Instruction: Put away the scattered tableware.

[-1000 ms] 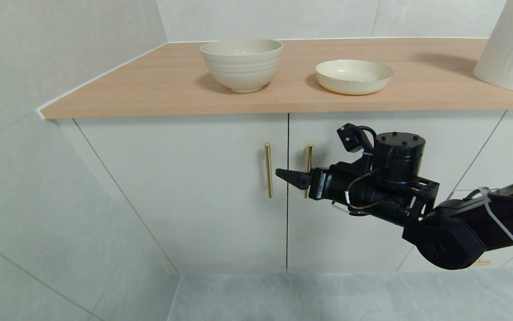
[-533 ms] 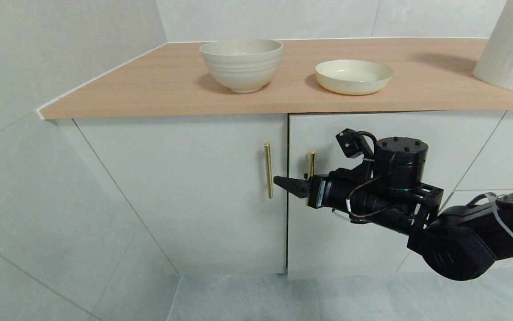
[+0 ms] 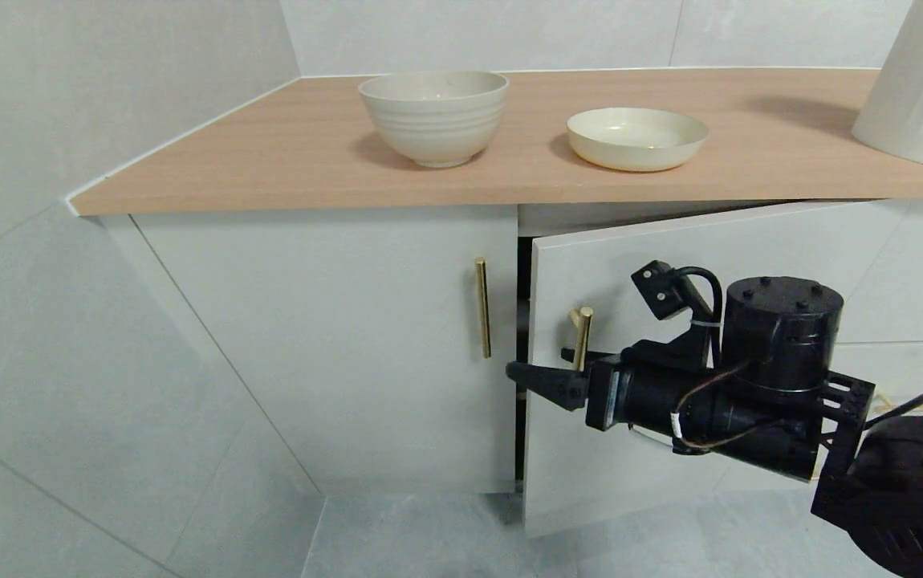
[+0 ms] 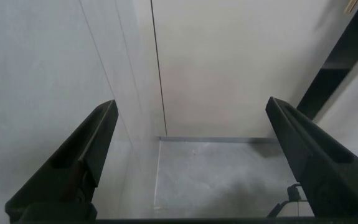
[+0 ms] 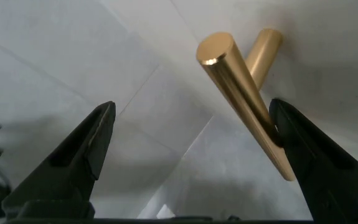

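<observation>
Under the table (image 3: 285, 172), at the right-hand cupboard door (image 3: 670, 265), the right gripper (image 3: 546, 371) has its jaws spread with the brass handle (image 3: 582, 335) between them. The bar rests against one side, so it is hooked rather than clamped. Over the last second this door has swung from flush to partly open. A dark gap now shows at its left edge, beside the closed left door (image 3: 325, 337), and the arm has drawn back nearer with it. The left gripper (image 4: 191, 162) hangs low over the floor (image 4: 228, 180), jaws wide apart and empty. The bowl (image 3: 433, 112) and the shallow dish (image 3: 636, 138) stand on the table, apart from each other. The cupboard is probably their destination, and the door likely needs more swing first.
</observation>
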`<state>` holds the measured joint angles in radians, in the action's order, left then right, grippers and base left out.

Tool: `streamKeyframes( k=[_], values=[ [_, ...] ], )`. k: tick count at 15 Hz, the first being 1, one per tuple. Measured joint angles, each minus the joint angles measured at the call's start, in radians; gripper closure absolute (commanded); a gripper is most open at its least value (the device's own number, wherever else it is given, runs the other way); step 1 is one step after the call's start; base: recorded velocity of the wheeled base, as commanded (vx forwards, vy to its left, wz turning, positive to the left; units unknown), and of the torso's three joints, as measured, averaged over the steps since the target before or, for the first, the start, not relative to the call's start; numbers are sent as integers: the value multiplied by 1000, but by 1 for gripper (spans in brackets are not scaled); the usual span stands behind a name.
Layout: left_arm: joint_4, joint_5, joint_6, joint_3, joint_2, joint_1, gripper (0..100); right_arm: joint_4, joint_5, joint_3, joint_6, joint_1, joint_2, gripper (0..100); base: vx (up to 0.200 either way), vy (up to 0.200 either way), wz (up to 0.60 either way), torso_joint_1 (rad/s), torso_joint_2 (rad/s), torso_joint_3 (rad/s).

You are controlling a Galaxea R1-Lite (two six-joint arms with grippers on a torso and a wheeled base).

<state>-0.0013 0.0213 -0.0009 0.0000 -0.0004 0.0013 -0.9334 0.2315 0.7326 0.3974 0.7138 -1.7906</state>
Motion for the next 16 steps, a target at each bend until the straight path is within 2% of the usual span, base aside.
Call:
streamKeyframes(
  k=[2, 4, 6, 9, 13, 14, 16],
  values=[
    [0, -1, 10, 0, 0, 0, 0, -32, 2, -51, 0, 2, 21, 0, 0, 0, 0, 0, 0, 0],
    [0, -2, -2, 0, 0, 0, 0, -76, 4, -102, 3, 2, 38, 0, 0, 0, 0, 0, 0, 0],
    [0, -2, -3, 0, 0, 0, 0, -142, 2, -193, 9, 12, 64, 0, 0, 0, 0, 0, 0, 0],
    [0, -2, 2, 0, 0, 0, 0, -155, -6, -275, 67, 45, 115, 0, 0, 0, 0, 0, 0, 0],
    [-20, -7, 5, -8, 0, 0, 0, -150, 26, -293, 69, 56, 137, 0, 0, 0, 0, 0, 0, 0],
    [-22, -36, 4, -37, 1, 0, 0, -148, 29, -296, 68, 57, 142, 0, 0, 0, 0, 0, 0, 0],
    [30, -153, 4, -157, 17, -3, 0, -148, 33, -304, 64, 58, 151, 0, 0, 0, 0, 0, 0, 0]
  ],
)
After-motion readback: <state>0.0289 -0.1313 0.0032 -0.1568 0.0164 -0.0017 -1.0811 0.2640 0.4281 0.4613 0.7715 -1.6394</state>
